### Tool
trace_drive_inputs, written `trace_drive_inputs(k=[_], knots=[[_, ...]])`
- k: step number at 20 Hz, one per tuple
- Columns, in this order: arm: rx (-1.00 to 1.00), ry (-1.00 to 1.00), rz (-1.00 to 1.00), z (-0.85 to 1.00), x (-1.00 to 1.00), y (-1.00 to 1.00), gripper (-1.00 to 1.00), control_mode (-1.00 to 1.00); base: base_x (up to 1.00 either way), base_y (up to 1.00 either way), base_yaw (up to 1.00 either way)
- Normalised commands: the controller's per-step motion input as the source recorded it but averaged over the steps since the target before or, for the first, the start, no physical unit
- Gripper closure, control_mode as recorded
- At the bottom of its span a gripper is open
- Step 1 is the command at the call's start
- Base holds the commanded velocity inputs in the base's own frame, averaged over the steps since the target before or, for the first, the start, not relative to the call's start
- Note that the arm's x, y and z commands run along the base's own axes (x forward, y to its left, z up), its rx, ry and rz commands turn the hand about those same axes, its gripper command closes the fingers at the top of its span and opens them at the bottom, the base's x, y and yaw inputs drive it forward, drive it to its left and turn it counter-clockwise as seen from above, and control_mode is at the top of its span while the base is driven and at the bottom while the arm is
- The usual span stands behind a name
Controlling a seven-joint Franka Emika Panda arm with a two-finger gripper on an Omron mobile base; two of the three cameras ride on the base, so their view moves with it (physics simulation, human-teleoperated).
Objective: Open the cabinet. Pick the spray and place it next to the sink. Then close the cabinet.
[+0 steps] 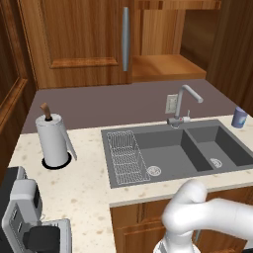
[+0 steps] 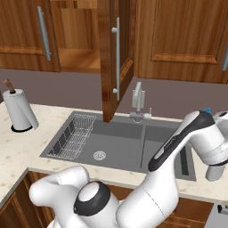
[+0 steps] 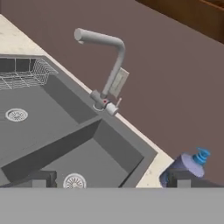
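Observation:
The cabinet (image 2: 26,31) has its right door (image 2: 109,62) swung out over the sink, showing a bare shelf (image 1: 168,66); the left door is shut. The spray (image 1: 239,117), a purple-grey bottle with a blue top, stands upright on the counter just right of the sink (image 1: 173,150). In the hand view my gripper (image 3: 111,181) is open above the sink's right basin. The spray (image 3: 187,165) sits just behind the right fingertip (image 3: 183,179), outside the jaws and free of them. In the right base view the arm hides most of the spray (image 2: 207,110).
A curved faucet (image 1: 184,101) rises behind the sink's divider. A wire rack (image 1: 126,158) lies in the left basin. A paper towel roll (image 1: 52,138) stands on the counter at left. The open door's edge hangs near the faucet. A toaster-like appliance (image 1: 22,207) sits front left.

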Motion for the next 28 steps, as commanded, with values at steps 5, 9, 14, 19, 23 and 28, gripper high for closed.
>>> trace_drive_inputs(k=[5,9,14,19,23,28], knots=[[0.00,-0.06,0.28,0.13,0.07,0.42,-1.00,-1.00,0.00,0.00,0.00],[0.02,-0.16,0.20,0.13,0.00,0.41,-1.00,-1.00,0.00,0.00,0.00],[0.02,-0.12,0.11,0.37,0.00,0.37,-1.00,-1.00,0.00,0.00,0.00],[0.00,-0.02,0.05,0.31,0.01,0.60,-1.00,-1.00,0.00,0.00,0.00],[0.01,0.00,0.10,0.01,0.00,0.75,-1.00,-1.00,0.00,0.00,0.00],[0.01,-0.03,0.13,0.18,-0.13,0.82,-1.00,-1.00,0.00,0.00,0.00]])
